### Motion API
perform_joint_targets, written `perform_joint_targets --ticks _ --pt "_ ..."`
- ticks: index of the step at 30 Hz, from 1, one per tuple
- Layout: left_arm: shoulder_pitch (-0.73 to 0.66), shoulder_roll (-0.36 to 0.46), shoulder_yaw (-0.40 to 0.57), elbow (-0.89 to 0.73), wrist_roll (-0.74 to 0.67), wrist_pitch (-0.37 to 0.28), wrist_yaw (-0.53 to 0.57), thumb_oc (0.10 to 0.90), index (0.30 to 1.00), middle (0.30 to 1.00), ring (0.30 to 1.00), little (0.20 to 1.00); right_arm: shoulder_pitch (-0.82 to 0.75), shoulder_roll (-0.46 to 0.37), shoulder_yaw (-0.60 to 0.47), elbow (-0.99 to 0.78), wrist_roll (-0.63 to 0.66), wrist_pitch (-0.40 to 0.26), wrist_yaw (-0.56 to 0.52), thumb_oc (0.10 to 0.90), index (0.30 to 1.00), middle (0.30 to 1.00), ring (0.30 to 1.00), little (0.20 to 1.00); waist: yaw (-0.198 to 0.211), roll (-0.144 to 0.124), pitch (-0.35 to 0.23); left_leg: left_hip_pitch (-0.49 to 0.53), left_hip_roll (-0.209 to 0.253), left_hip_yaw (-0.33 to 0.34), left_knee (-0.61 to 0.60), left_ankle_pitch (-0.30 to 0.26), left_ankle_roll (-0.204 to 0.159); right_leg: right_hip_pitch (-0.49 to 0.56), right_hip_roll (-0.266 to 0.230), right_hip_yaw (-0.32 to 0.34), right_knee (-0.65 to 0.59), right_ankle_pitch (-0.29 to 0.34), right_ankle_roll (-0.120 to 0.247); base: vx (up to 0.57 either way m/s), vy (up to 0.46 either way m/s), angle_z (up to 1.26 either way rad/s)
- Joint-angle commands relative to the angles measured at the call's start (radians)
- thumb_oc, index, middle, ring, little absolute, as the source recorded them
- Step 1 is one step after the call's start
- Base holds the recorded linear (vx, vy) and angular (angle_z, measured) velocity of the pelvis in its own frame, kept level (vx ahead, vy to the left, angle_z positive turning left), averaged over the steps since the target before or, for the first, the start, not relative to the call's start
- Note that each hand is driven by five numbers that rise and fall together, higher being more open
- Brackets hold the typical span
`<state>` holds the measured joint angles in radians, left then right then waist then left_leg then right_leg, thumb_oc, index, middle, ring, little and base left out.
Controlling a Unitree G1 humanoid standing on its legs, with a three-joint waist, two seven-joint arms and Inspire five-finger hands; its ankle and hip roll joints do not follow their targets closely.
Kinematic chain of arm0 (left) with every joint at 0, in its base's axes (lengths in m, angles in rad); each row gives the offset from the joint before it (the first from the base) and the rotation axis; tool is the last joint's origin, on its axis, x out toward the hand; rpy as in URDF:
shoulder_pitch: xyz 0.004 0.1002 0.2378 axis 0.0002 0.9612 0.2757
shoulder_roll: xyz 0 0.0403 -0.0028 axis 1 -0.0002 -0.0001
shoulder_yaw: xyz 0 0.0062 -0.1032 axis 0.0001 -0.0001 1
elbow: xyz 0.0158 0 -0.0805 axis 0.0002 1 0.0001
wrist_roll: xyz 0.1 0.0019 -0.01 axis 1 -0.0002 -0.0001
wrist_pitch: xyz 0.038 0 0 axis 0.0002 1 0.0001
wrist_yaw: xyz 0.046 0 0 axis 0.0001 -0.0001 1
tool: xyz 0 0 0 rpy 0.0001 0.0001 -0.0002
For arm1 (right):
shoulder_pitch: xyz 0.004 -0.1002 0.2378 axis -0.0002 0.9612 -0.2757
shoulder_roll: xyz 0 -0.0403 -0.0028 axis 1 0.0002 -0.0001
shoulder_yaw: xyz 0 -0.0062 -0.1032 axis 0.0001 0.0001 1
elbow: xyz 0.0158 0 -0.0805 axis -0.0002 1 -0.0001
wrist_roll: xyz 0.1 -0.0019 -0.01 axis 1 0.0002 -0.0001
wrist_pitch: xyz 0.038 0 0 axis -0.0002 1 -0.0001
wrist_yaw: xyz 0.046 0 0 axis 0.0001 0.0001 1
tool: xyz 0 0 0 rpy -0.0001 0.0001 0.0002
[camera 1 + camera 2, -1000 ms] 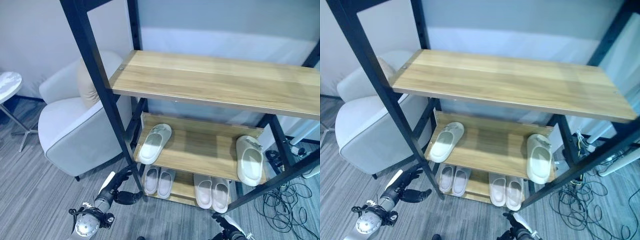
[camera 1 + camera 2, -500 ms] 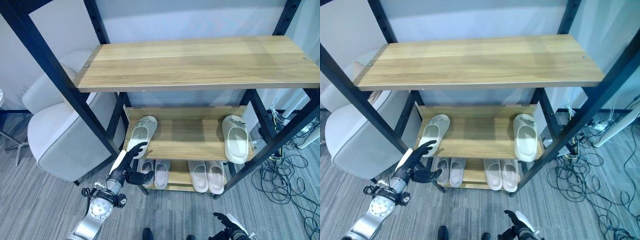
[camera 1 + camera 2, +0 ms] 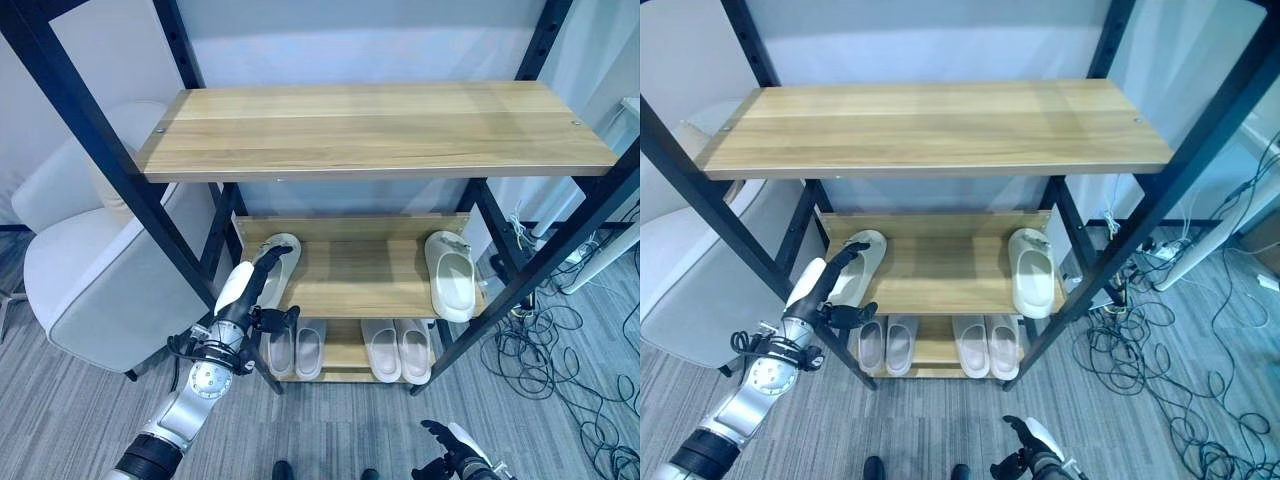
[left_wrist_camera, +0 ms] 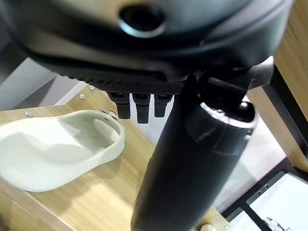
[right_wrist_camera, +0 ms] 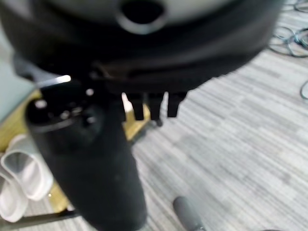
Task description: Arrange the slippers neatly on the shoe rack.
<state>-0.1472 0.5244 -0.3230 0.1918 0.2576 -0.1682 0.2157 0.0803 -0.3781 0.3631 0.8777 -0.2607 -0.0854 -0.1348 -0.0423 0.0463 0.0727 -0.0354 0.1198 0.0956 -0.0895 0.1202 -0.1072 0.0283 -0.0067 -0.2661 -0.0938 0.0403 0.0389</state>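
Two white slippers lie far apart on the rack's middle shelf (image 3: 360, 270): the left slipper (image 3: 279, 262) by the left post, the right slipper (image 3: 452, 288) at the right end. My left hand (image 3: 252, 291) is open, its straight fingers (image 4: 137, 108) reaching over the left slipper towards its far end; I cannot tell if they touch it. Two neat pairs (image 3: 297, 350) (image 3: 396, 350) sit on the bottom shelf. My right hand (image 3: 452, 465) hangs open low over the floor in front of the rack.
The rack's black front-left post (image 3: 150, 190) stands just beside my left arm. A wide wooden top shelf (image 3: 370, 130) overhangs the middle one. A pale armchair (image 3: 90, 270) stands to the left. Loose cables (image 3: 560, 340) lie on the carpet to the right.
The camera has shifted. My left hand has risen from in front of the bottom shelf to the left slipper on the middle shelf. The slippers have not moved.
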Motion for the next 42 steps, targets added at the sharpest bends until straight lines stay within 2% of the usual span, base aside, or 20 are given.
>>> perform_joint_targets --ticks 1,5,10,24,36,42 --pt "-0.182 0.041 0.002 0.047 0.065 -0.042 0.107 0.800 0.900 0.900 0.900 0.900 -0.011 -0.027 0.008 -0.073 -0.004 -0.042 -0.019 0.800 0.900 0.900 0.900 0.900 -0.009 -0.035 -0.065 -0.024 -0.028 0.038 0.002 -0.059 -0.020 -0.045 -0.078 -0.005 0.007 -0.044 0.128 0.00 0.000 0.00" --pt "-0.271 0.094 -0.030 0.133 0.150 -0.019 0.142 0.800 0.900 0.900 0.900 0.900 -0.011 -0.035 0.014 -0.069 -0.009 -0.046 -0.017 0.800 0.900 0.900 0.900 0.900 -0.022 -0.032 -0.064 -0.058 -0.030 0.038 0.002 -0.051 -0.022 -0.083 -0.089 -0.009 0.007 -0.030 0.134 -0.01 0.005 0.00" --pt "-0.339 0.122 -0.064 0.196 0.197 -0.001 0.157 0.800 0.900 0.900 0.900 0.900 -0.016 -0.042 0.020 -0.065 -0.012 -0.047 -0.018 0.800 0.900 0.900 0.900 0.900 -0.031 -0.031 -0.068 -0.089 -0.033 0.037 0.002 -0.045 -0.022 -0.118 -0.096 -0.006 0.007 -0.018 0.137 -0.01 0.005 0.00" --pt "-0.463 0.206 -0.126 0.306 0.247 0.014 0.166 0.800 0.900 0.900 0.900 0.900 -0.023 -0.045 0.043 -0.048 -0.023 -0.051 -0.009 0.800 0.900 0.900 0.900 0.900 -0.044 -0.035 -0.090 -0.124 -0.039 0.042 0.002 -0.043 -0.017 -0.169 -0.104 0.008 0.007 0.002 0.140 0.00 0.008 -0.02" --pt "-0.504 0.234 -0.140 0.331 0.267 0.025 0.175 0.800 0.900 0.900 0.900 0.900 -0.032 -0.041 0.054 -0.036 -0.021 -0.049 -0.007 0.800 0.900 0.900 0.900 0.900 -0.044 -0.036 -0.097 -0.129 -0.041 0.048 0.002 -0.044 -0.014 -0.179 -0.108 0.014 0.007 0.005 0.139 0.00 0.003 -0.02" --pt "-0.591 0.271 -0.198 0.404 0.317 0.047 0.175 0.800 0.900 0.900 0.900 0.900 -0.036 -0.049 0.063 -0.050 -0.021 -0.050 -0.005 0.800 0.900 0.900 0.900 0.900 -0.052 -0.033 -0.098 -0.156 -0.041 0.048 0.002 -0.037 -0.013 -0.215 -0.112 0.018 0.007 0.018 0.143 -0.01 0.000 -0.01"
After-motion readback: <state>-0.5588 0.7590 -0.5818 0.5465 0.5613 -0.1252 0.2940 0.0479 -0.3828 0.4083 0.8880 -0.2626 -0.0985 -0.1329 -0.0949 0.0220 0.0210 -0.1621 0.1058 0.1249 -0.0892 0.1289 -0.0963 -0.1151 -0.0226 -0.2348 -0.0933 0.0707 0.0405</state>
